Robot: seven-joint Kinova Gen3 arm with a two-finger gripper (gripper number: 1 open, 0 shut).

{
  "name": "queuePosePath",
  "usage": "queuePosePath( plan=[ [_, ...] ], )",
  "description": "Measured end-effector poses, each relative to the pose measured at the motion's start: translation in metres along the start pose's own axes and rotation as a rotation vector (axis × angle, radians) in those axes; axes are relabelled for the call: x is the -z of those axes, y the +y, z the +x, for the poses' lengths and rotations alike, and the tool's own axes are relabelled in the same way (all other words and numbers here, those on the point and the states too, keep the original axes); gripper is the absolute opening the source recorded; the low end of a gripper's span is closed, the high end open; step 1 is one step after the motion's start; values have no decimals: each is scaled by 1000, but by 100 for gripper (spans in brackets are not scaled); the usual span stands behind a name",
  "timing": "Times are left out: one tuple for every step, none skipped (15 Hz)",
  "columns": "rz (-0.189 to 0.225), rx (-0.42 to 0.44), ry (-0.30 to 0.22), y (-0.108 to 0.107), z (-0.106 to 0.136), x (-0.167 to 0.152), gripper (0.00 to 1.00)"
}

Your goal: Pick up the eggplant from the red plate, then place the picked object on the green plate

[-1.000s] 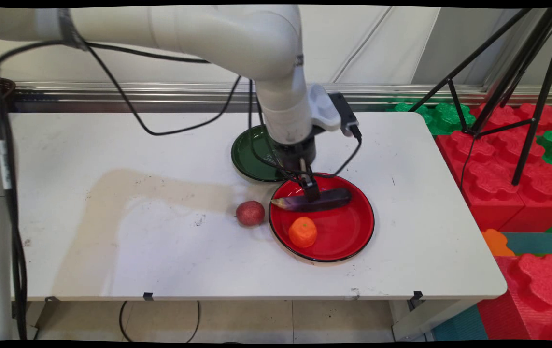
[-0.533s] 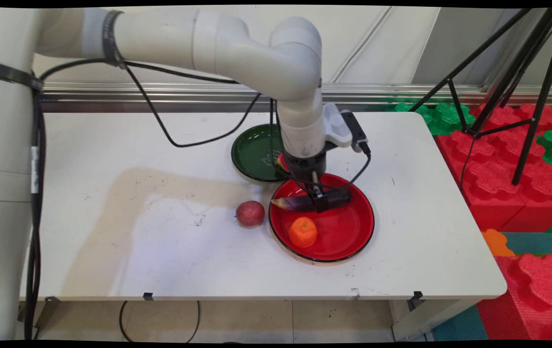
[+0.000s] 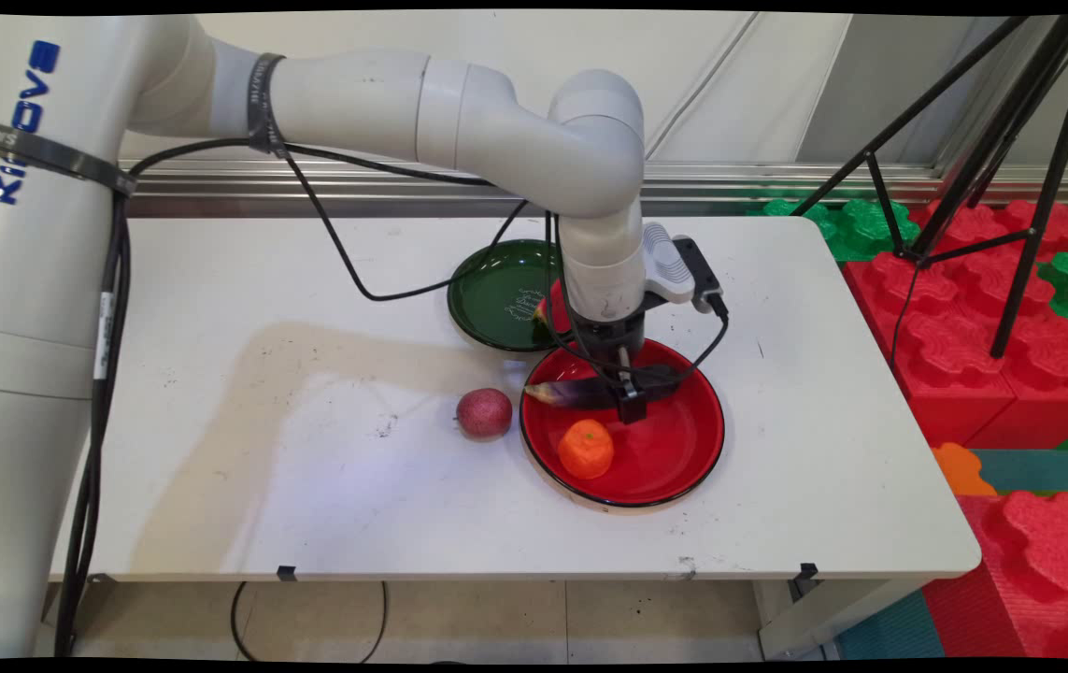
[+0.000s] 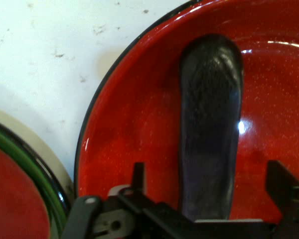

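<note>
Eggplant (image 4: 211,134) lies in the red plate (image 3: 683,458), right under our gripper (image 3: 629,404), running straight ahead btwn the fingers (image 4: 284,186), which we see spread apart either side w/ no grip, its long axis across their closing line.

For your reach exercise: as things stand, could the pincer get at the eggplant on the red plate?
Probably yes: the pincer hangs open astride the eggplant on the red plate, nothing between them.
</note>
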Motion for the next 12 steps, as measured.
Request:
queuePosePath(
  plan=[
    [-3,0,0,0,1,-2,0],
    [-4,2,3,0,3,-4,0],
    [-2,5,8,0,5,-5,0],
    [0,7,13,-1,6,-5,0],
    [2,8,16,-1,7,-4,0],
    [6,10,21,-1,8,-1,0],
    [9,11,25,-1,8,1,0],
    [13,12,30,-1,9,5,0],
    [16,14,34,-1,8,8,0],
    [22,16,41,-1,8,14,0],
    [26,17,46,0,8,18,0],
    [34,19,54,0,7,26,0]
  ],
)
